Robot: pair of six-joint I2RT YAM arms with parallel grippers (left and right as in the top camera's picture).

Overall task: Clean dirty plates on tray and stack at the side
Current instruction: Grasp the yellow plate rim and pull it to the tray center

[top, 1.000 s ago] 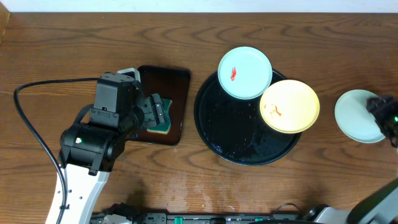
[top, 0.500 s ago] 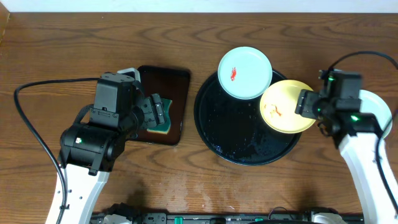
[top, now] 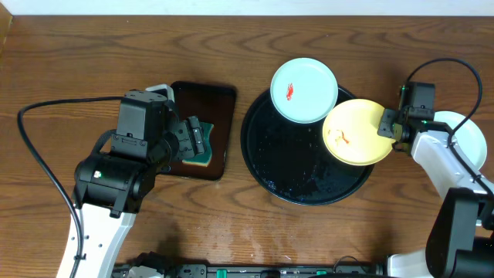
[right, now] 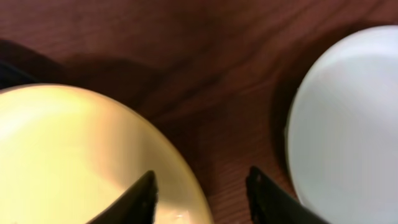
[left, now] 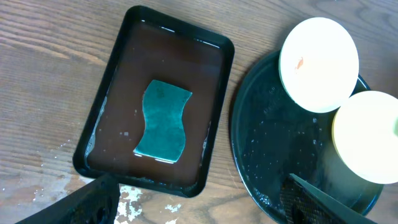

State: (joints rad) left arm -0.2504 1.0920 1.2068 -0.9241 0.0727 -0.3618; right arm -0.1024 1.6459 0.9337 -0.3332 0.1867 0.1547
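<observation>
A pale mint-blue plate (top: 303,90) with a red smear lies on the black tray's (top: 285,170) far rim. A pale yellow plate (top: 359,132) with a red smear lies on the tray's right rim. A second mint-blue plate (top: 469,147) lies on the bare wood at the far right, partly hidden by my right arm. My right gripper (top: 388,127) is open at the yellow plate's right edge. In the right wrist view (right: 202,196) one finger is over the yellow plate (right: 74,149) and the other over the wood beside the mint plate (right: 348,118). My left gripper (top: 197,139) is open and empty above the sponge.
A dark-brown rectangular tray (top: 220,96) stands left of the black tray and holds a teal sponge (left: 161,121) in shallow liquid. A black cable (top: 38,154) loops over the table's left part. White scuffs mark the wood near the front edge.
My right arm has come in from the far right edge, off the lone mint plate, to the yellow plate's right rim. The left arm has not moved.
</observation>
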